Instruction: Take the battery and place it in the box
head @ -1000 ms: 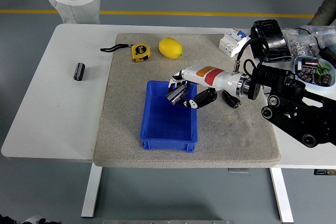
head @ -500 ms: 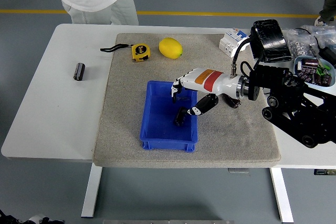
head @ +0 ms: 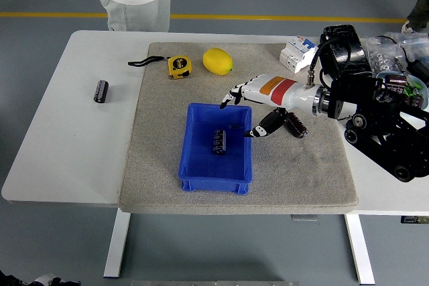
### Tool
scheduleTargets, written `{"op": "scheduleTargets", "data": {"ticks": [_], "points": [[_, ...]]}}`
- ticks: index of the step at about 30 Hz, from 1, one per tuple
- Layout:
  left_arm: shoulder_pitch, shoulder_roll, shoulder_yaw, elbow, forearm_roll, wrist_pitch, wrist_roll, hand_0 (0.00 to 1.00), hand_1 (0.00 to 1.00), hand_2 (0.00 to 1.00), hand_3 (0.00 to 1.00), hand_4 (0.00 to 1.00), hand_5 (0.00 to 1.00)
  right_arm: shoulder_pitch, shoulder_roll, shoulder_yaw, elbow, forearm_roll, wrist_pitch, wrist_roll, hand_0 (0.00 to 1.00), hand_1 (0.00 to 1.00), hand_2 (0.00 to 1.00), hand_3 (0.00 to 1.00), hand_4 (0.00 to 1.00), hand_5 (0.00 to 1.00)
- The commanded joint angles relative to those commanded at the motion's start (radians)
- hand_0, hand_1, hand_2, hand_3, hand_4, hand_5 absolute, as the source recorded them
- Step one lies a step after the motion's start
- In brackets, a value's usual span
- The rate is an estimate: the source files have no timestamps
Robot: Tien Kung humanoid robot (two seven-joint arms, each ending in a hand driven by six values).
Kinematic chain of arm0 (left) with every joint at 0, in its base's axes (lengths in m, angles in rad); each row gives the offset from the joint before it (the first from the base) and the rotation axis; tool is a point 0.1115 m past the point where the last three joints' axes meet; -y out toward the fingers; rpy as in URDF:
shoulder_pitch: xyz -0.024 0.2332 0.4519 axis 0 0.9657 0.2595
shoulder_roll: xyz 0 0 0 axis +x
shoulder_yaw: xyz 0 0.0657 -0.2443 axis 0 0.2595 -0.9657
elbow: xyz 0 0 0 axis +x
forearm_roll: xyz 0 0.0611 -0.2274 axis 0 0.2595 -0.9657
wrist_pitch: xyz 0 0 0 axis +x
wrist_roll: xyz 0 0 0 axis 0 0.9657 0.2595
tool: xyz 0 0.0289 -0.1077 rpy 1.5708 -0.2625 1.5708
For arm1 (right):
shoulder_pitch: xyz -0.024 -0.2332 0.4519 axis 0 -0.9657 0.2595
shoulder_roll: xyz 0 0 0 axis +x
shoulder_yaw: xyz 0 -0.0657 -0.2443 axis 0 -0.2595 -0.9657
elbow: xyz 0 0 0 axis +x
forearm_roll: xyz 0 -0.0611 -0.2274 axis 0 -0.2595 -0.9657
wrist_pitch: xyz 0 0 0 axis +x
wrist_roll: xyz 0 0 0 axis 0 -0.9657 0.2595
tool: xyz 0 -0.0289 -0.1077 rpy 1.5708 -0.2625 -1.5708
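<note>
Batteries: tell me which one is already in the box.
The battery lying inside the blue box. The second battery lies on the bare table at far left, and a third sits on the mat under the right hand.

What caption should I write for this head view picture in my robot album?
The robot's open right hand hovers by the blue box, where a battery lies inside.
</note>
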Motion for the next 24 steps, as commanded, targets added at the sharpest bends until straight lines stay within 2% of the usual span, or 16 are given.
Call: {"op": "scheduleTargets", "data": {"ticks": [4,5,10,16,17,24], "points": [[0.004,-0.001,-0.009,0.002,0.012,-0.001,0.001,0.747,0.701,0.707,0.567,0.606,0.527,-0.006,-0.030,0.020,-0.012,-0.049,0.005,0.012,0.613,0.665,0.756,0.740,0.880,0.233],[0.005,0.000,-0.008,0.002,0.012,-0.001,0.001,0.747,0.701,0.707,0.567,0.606,0.528,-0.008,-0.036,0.021,-0.016,-0.058,0.004,0.013,0.614,0.662,0.754,0.758,0.920,0.226],[0.002,0.004,0.003,0.000,0.006,-0.001,-0.002,0.747,0.701,0.707,0.567,0.606,0.528,-0.021,-0.051,0.015,-0.057,-0.121,-0.012,0.026,0.614,0.662,0.754,0.758,0.920,0.226],[0.001,0.003,0.000,-0.002,0.013,-0.004,0.000,0.747,0.701,0.706,0.568,0.605,0.527,-0.023,-0.035,-0.002,-0.139,-0.190,-0.038,0.031,0.634,0.674,0.766,0.779,0.933,0.225],[0.001,0.002,-0.001,-0.003,0.015,-0.005,0.001,0.747,0.700,0.707,0.568,0.605,0.527,-0.023,-0.031,-0.004,-0.151,-0.197,-0.039,0.030,0.700,0.720,0.813,0.851,0.929,0.215],[-0.001,-0.001,-0.007,-0.004,0.026,-0.007,0.004,0.747,0.700,0.707,0.567,0.605,0.527,-0.023,-0.013,0.000,-0.246,-0.219,-0.045,0.024,0.718,0.730,0.819,0.862,0.930,0.217]]}}
